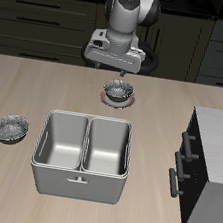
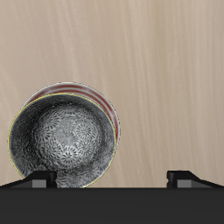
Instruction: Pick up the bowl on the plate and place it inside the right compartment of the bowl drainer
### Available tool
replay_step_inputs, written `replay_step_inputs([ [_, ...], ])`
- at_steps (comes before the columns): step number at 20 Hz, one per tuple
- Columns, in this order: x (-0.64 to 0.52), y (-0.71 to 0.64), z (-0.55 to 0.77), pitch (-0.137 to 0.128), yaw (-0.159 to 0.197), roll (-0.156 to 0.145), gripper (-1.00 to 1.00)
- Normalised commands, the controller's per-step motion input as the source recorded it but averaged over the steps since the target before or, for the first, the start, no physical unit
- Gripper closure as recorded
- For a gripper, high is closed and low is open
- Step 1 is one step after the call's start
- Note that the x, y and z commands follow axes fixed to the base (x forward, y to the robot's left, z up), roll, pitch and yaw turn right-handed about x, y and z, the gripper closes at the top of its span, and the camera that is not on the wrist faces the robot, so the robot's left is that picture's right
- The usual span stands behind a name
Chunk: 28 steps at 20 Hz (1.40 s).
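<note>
— Two bowls out here; which one matters?

— The bowl (image 1: 118, 88) sitting on the plate (image 1: 116, 100), far back on the counter (image 1: 47, 84). The pincer (image 1: 121, 70) hangs just above it, fingers (image 2: 39, 178) spread, gripping nothing.

— And the bowl drainer (image 1: 84, 146)?

— Nearer the front edge; the second bowl (image 1: 10, 128) sits beside it.

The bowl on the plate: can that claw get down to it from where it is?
Probably yes. The gripper hangs open above the bowl on the plate, with nothing between them, though the wrist view shows the bowl off-centre.
</note>
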Motion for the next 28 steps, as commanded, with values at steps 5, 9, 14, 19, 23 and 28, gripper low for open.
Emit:
replay_step_inputs([
  [5,0.02,-0.05,-0.26,0.018,0.005,-0.017,-1.00],
  [9,0.00,-0.05,-0.29,0.035,-0.007,-0.006,-1.00],
  [14,-0.02,0.02,-0.27,0.038,-0.074,0.029,-1.00],
  [19,-0.09,0.09,-0.20,0.040,-0.079,0.042,-1.00],
  [23,-0.06,0.05,-0.17,0.008,-0.093,0.063,-1.00],
  [28,-0.03,-0.12,-0.08,-0.013,-0.063,0.026,1.00],
])
